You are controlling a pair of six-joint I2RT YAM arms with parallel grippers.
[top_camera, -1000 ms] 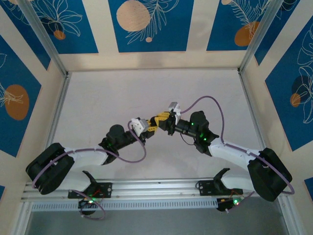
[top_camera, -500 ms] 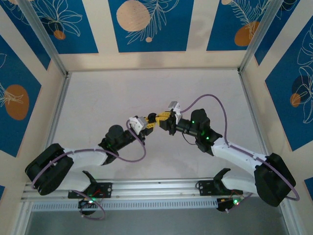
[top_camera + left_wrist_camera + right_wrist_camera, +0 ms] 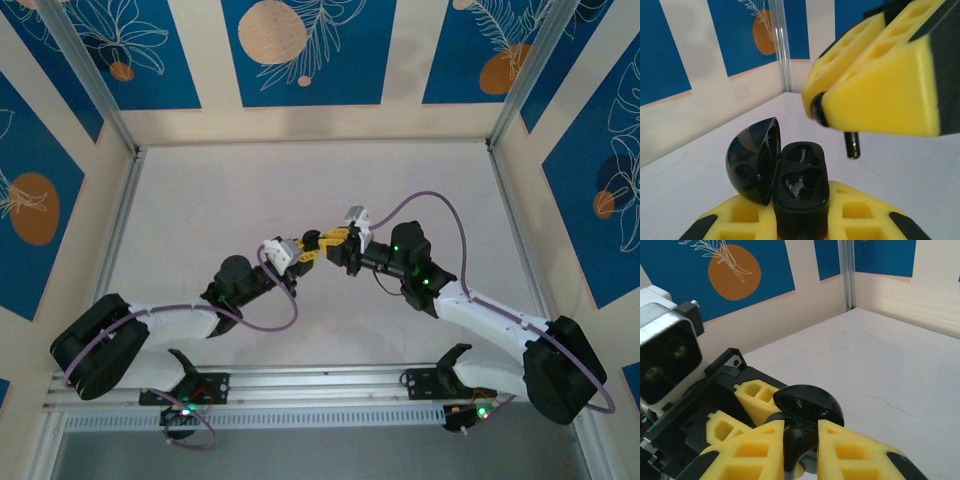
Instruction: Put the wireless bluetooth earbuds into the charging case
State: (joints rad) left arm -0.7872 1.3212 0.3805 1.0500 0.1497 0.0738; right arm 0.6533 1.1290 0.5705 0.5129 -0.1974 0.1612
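My left gripper point(image 3: 802, 222) is shut on the black charging case point(image 3: 801, 186), which stands upright between its yellow fingers. The lid point(image 3: 751, 159) is swung open to the left, and the two wells look empty. Just above and to the right of the case, my right gripper point(image 3: 826, 106) is shut on one black earbud, whose stem point(image 3: 852, 145) hangs down. In the right wrist view the earbud point(image 3: 799, 440) sits pinched between the yellow fingers point(image 3: 855, 455), with the case's lid point(image 3: 810, 404) right behind it. From above, the left gripper point(image 3: 303, 254) and the right gripper point(image 3: 326, 240) meet tip to tip mid-table.
The white table point(image 3: 220, 200) is walled by blue-patterned panels with a metal post point(image 3: 781, 45) in the corner. The left wrist's camera block point(image 3: 665, 357) and black mount sit close at the left of the right gripper. A metal rail point(image 3: 320, 385) runs along the near edge.
The right arm's elbow has swung slightly to the right and both gripper tips have barely moved. Both grips are unchanged.
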